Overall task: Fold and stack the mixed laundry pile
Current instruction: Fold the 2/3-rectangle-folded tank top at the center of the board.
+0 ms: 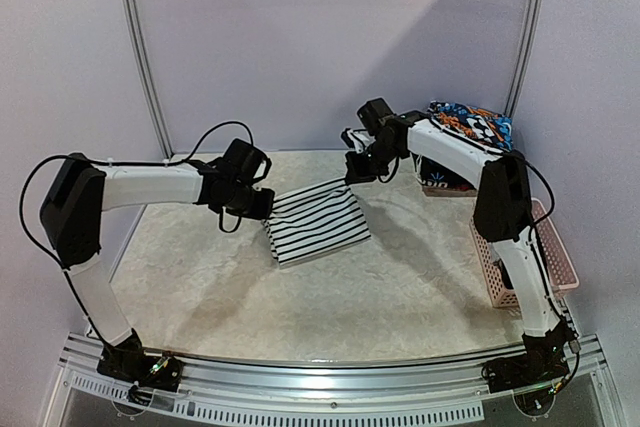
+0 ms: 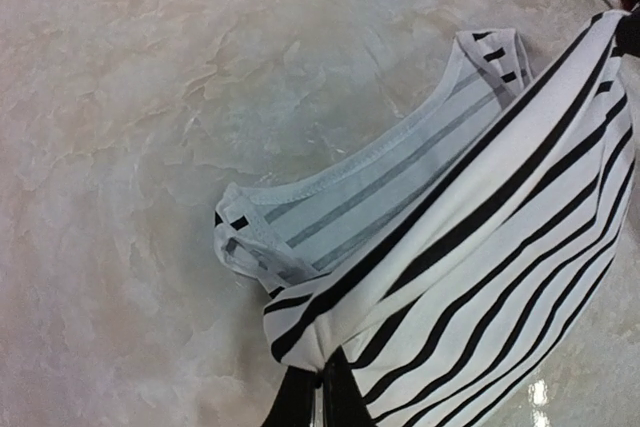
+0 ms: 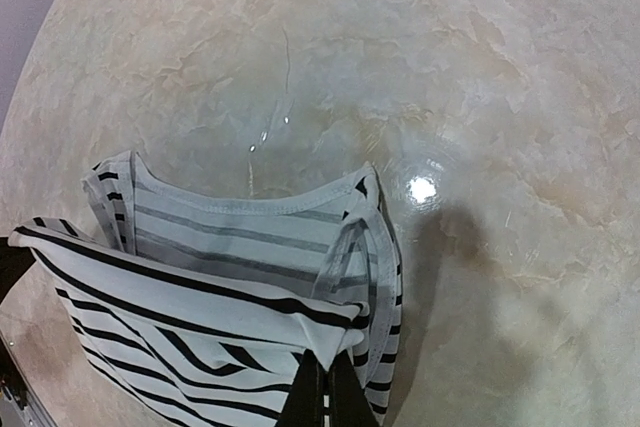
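Two-point hold on the black-and-white striped garment [image 1: 318,227], at the middle of the marbled table [image 1: 300,317], toward its far side. Pinched at its left edge by the left gripper [image 1: 262,203], closed tight with a fold of striped cloth bunched between the fingertips. Pinched at its far right corner by the right gripper [image 1: 356,171], likewise fully closed on a gathered corner of the fabric. Stretched between the two grips as a raised upper layer, sloping down toward the near side and resting there on the table.

Seen from both wrist views, under the lifted layer: a lower layer flat on the tabletop, with paler stripes, a scooped neckline and two narrow straps. Folded in two layers, the top one clear of the surface along the held side.

Well apart at the far right, behind the right arm: a heap of patterned cloth [image 1: 472,125] in blue, orange and white, with something dark beneath it, too hidden to name. Beside the right arm, at the table's right edge: a pink lattice basket [image 1: 556,252], contents not visible.
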Tool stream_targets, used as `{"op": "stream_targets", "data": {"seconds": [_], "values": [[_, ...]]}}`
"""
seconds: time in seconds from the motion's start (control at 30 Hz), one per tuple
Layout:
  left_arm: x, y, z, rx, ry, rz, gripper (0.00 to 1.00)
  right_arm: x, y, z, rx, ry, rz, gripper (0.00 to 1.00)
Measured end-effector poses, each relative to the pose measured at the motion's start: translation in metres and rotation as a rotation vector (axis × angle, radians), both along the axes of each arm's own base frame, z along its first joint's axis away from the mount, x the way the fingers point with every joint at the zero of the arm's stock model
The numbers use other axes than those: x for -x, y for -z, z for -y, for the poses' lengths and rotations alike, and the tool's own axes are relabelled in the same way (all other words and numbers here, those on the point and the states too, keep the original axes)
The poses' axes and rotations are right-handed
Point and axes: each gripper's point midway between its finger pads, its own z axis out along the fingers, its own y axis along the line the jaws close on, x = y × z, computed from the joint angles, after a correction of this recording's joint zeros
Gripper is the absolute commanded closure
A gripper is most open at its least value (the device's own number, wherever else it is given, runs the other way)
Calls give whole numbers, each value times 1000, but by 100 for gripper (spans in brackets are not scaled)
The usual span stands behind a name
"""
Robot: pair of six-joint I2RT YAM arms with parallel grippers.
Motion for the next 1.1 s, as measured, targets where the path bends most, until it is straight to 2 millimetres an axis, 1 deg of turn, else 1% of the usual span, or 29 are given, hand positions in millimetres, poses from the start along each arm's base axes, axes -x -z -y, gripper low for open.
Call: {"op": "stream_targets", "data": {"seconds": [0.13,0.37,0.53,0.77,1.0,1.1], "values": [[-4,1,1,3,0,-3,100,-5,6,1,-5,2,-4,100],[-8,7,1,-1,-4,-12,100,-9,4,1,-25,-4,7,100],[-8,7,0,-5,-7,-12,100,-12,7,-2,-39,-11,11,100],[-9,9,-2,-15,-16,-11,100,-17,18,-6,-59,-15,6,100],[-12,19,-8,-37,-38,-21,100,-22,34,-13,-80,-14,0,100],[-15,25,-10,-39,-48,-23,100,-24,37,-15,-88,-12,4,100]]}}
